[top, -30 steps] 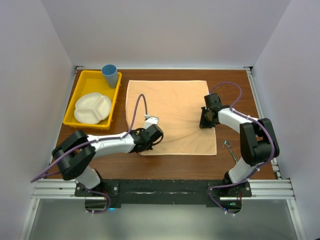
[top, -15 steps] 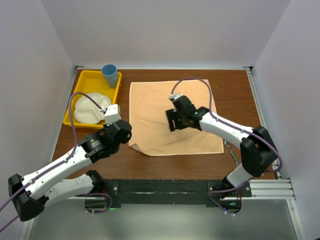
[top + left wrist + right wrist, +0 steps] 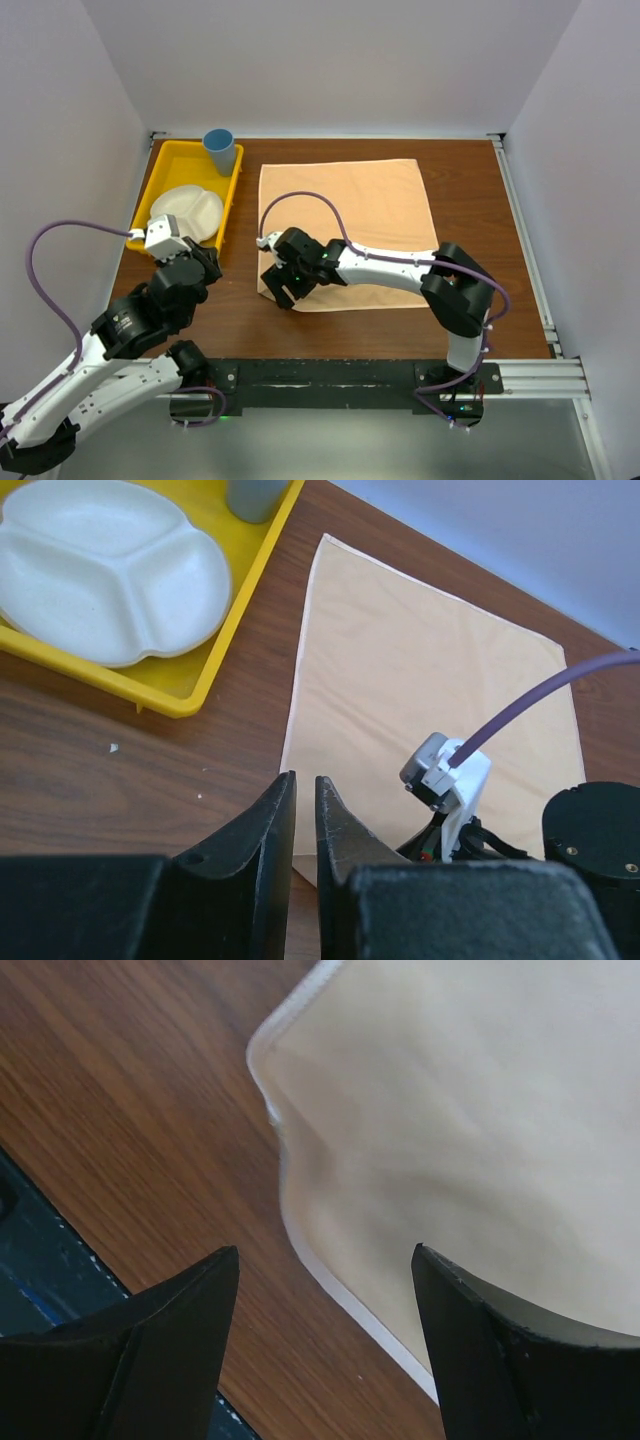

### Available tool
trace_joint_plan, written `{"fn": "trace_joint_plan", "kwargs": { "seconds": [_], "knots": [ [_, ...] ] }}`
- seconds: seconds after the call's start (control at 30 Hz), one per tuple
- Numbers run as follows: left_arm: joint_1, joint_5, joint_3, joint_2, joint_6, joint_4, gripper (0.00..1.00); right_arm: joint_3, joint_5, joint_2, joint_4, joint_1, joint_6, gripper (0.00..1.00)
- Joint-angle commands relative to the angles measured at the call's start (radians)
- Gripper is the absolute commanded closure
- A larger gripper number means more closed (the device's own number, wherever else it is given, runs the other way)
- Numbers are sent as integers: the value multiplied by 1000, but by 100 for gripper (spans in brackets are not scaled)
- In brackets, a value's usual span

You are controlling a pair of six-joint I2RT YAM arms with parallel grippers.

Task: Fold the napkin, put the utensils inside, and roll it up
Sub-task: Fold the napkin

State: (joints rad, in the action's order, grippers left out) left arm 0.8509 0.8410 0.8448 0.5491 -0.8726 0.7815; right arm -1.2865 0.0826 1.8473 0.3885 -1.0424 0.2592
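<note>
The peach-orange napkin point(image 3: 350, 225) lies spread flat on the wooden table, its near left corner point(image 3: 268, 1055) slightly rumpled. My right gripper point(image 3: 283, 287) reaches across to that corner and hovers over it, open wide with nothing between the fingers point(image 3: 325, 1252). My left gripper point(image 3: 205, 262) is drawn back to the left of the cloth, above bare wood. Its jaws point(image 3: 303, 778) stand a narrow gap apart and hold nothing. The left wrist view shows the napkin point(image 3: 420, 660) and the right wrist camera point(image 3: 447, 772) over it. The utensils are out of view.
A yellow tray point(image 3: 158, 170) at the back left holds a white divided plate point(image 3: 187, 213). A blue cup point(image 3: 220, 150) stands at the tray's far corner. The right arm's elbow point(image 3: 460, 290) rises beside the napkin's near right corner. The black base rail point(image 3: 330, 375) runs along the near edge.
The right arm swept from the napkin's right side across to its near left corner and opened wide. The left arm pulled back off the cloth to the left, its jaws parting slightly.
</note>
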Motion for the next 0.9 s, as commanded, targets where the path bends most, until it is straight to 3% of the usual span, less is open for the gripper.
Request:
{"fn": "trace_joint_plan", "kwargs": {
  "seconds": [0.0, 0.2, 0.3, 0.37, 0.43, 0.6, 0.77, 0.87],
  "knots": [
    [-6, 32, 34, 9, -14, 32, 82, -88, 52, 32, -51, -24, -20, 25],
    [-6, 23, 20, -11, -16, 22, 82, -135, 74, 116, -100, -30, 8, 31],
    [-6, 21, 23, -14, -14, 28, 82, -175, 80, 154, -86, -33, 12, 40],
    [-4, 24, 28, -17, -11, 35, 82, -183, 97, 159, -86, -42, 15, 54],
    [-4, 27, 28, -23, -12, 36, 82, -175, 100, 156, -109, -57, 21, 60],
    [-6, 21, 16, -23, -17, 27, 81, -186, 69, 185, -91, -62, 61, 100],
    [-6, -9, 2, -8, -11, -1, 81, -186, 16, 126, -71, -35, 116, 100],
    [-6, -43, 7, 24, 1, -16, 80, -128, 20, 46, -100, 83, 150, 100]
  ]
}}
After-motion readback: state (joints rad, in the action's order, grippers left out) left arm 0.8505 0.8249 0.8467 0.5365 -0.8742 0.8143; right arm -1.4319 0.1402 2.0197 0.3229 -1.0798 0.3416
